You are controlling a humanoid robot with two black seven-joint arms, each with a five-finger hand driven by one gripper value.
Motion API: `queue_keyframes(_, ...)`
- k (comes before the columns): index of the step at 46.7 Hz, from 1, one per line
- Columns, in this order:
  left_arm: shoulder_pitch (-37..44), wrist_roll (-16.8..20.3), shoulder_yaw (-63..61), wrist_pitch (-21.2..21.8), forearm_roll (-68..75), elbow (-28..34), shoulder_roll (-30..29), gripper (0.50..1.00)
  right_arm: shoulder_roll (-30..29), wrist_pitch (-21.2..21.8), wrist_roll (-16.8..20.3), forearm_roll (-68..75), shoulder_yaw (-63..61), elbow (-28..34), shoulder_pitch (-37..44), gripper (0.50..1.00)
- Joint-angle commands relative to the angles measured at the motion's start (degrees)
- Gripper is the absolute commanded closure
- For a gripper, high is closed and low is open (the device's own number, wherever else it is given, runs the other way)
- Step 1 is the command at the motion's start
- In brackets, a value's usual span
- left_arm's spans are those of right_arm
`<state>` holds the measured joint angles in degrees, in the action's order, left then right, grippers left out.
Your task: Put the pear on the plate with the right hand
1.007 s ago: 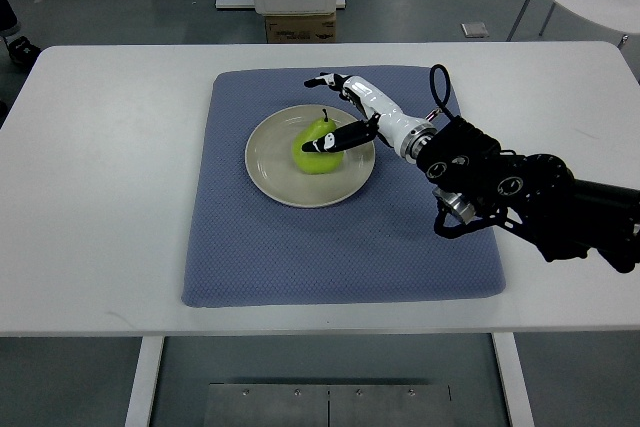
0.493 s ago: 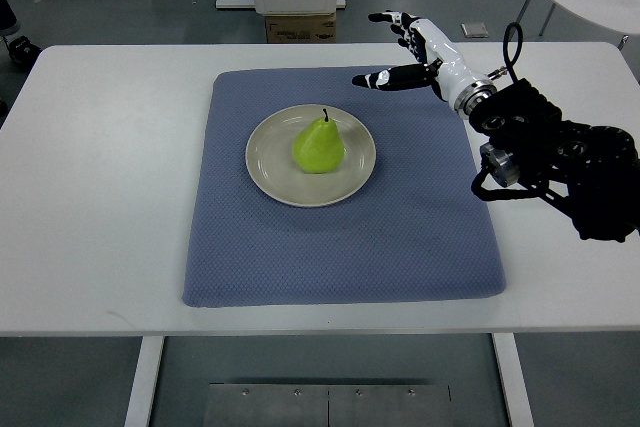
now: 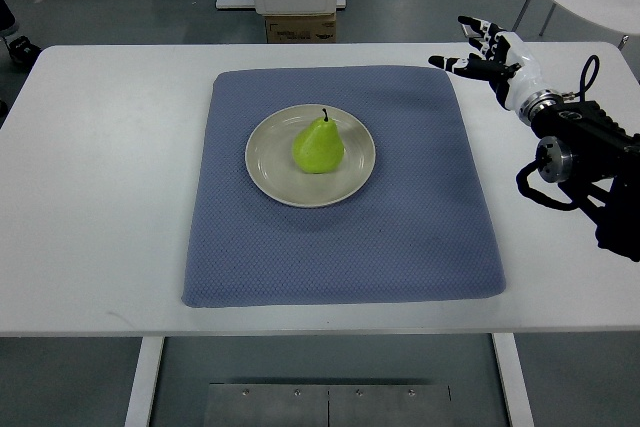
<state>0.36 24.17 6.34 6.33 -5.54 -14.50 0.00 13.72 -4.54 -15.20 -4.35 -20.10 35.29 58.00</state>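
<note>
The pear [image 3: 318, 145] stands upright in the middle of the plate [image 3: 270, 172], stem up, touching nothing else. The plate rests on a blue mat [image 3: 400, 237] spread over the white bench [image 3: 100, 197]. The right hand [image 3: 487, 51] hovers well to the right of the plate, past the mat's far right corner, fingers spread and empty. The pear looks firm, smooth-skinned and fairly light, likely to roll if tipped and to bruise under a hard squeeze. The wide lower belly would be the safest place to grip, not the thin stem.
</note>
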Motion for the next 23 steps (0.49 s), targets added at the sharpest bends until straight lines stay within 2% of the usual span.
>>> queue_keyframes(1, -0.01, 0.00, 0.07, 0.00, 0.00, 0.00, 0.00, 0.500, 0.00, 2.25, 0.96, 2.85, -2.66, -1.98, -0.44, 0.500)
queue_keyframes(9, -0.01, 0.00, -0.02, 0.00, 0.00, 0.00, 0.00, 0.500, -0.44, 4.98, 2.10, 7.16, -3.19, -4.09, -1.05, 0.500)
queue_keyframes(23, -0.01, 0.00, -0.02, 0.00, 0.00, 0.00, 0.00, 0.500, -2.20, 5.33, 2.10, 9.36, -3.54, -4.88, -1.93, 0.500)
